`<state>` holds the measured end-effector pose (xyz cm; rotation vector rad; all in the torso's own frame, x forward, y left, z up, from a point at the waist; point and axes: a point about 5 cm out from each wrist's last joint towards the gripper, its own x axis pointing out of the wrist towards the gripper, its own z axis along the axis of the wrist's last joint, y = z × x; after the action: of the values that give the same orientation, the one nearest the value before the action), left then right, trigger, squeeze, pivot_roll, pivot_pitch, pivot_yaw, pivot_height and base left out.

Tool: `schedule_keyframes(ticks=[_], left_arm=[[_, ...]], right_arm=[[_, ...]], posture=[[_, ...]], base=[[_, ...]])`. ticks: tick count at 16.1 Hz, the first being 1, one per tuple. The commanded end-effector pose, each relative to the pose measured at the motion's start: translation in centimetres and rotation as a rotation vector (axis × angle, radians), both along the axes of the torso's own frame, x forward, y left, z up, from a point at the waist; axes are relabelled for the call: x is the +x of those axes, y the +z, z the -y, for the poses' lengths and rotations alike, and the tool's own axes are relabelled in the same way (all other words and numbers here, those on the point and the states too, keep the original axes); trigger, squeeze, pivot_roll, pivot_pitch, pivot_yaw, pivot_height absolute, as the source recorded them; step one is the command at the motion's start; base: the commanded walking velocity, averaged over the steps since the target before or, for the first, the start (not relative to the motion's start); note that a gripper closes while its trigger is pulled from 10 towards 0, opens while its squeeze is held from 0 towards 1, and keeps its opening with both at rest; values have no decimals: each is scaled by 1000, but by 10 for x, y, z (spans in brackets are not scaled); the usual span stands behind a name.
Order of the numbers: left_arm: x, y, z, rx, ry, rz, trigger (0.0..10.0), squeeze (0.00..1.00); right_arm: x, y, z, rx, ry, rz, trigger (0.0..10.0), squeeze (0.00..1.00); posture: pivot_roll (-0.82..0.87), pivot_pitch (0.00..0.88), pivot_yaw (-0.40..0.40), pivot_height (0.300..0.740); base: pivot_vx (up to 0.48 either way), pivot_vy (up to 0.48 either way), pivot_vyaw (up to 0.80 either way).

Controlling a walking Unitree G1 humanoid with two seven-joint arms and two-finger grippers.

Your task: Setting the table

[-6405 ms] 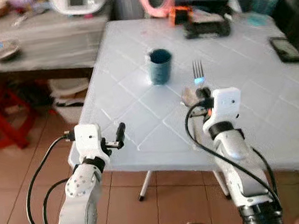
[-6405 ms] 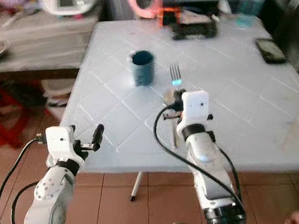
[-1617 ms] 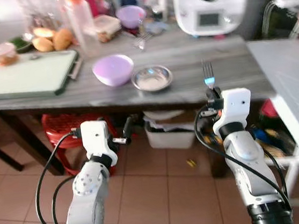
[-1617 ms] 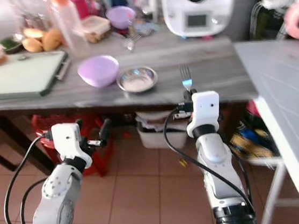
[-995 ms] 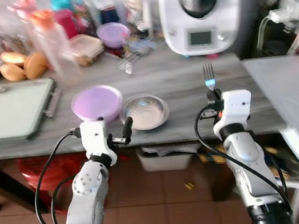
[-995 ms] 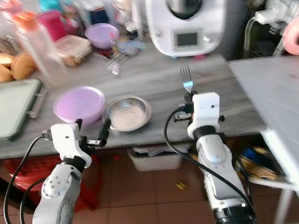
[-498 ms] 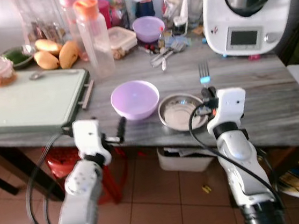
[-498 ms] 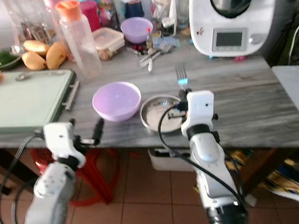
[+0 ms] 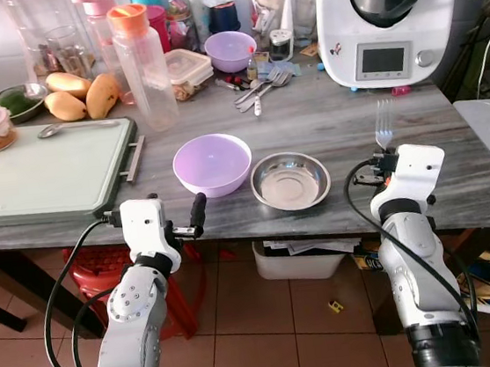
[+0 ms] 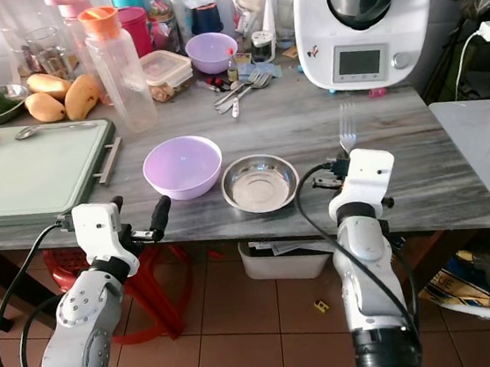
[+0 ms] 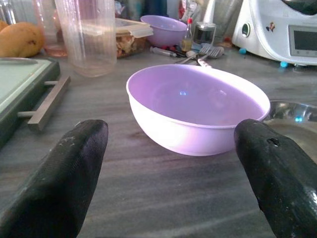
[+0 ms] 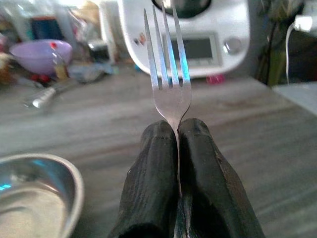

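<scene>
Your fork (image 12: 167, 74) stood tines up, clamped by its handle between the closed fingers (image 12: 153, 178) of your right gripper (image 9: 383, 166), held just above the front edge of the grey surface (image 9: 452, 138), right of the steel dish (image 9: 291, 180); your left gripper (image 11: 171, 173) sat before the purple bowl (image 11: 198, 106) with its fingers spread wide, gripping nothing; the bowl lay just beside the dish; behind them stood a white kitchen machine (image 9: 384, 8), a clear bottle (image 9: 143, 67) and a green board (image 9: 36, 176).
</scene>
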<state>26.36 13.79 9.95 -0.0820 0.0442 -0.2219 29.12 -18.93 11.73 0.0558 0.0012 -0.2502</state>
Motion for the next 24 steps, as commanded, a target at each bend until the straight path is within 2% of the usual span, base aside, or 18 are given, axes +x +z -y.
schedule_keyframes(ticks=[1,4,10,17,19,24], left_arm=[[-1,2,-1,13,-7,3,10000,0],[-2,3,-2,22,-15,-3,10000,0],[-7,5,-10,49,-19,-13,10000,0],[-14,8,-17,73,-26,-31,10000,0],[-14,8,-18,79,-28,-35,10000,0],[-16,10,-19,88,-32,-45,10000,0]], right_arm=[[4,2,4,18,-12,-8,10000,0],[12,0,7,69,-22,-35,10000,0],[22,-11,-2,104,46,-116,10000,0],[33,-10,1,143,49,-115,10000,0],[34,-13,-1,182,51,-124,10000,0],[42,-17,-5,205,95,-160,10000,0]], posture=[[-17,0,33,740],[-8,0,41,740],[23,13,55,740],[51,38,75,740],[57,43,79,740],[66,52,83,740]], base=[[0,0,0],[0,0,0],[0,0,0],[0,0,0],[0,0,0],[0,0,0]])
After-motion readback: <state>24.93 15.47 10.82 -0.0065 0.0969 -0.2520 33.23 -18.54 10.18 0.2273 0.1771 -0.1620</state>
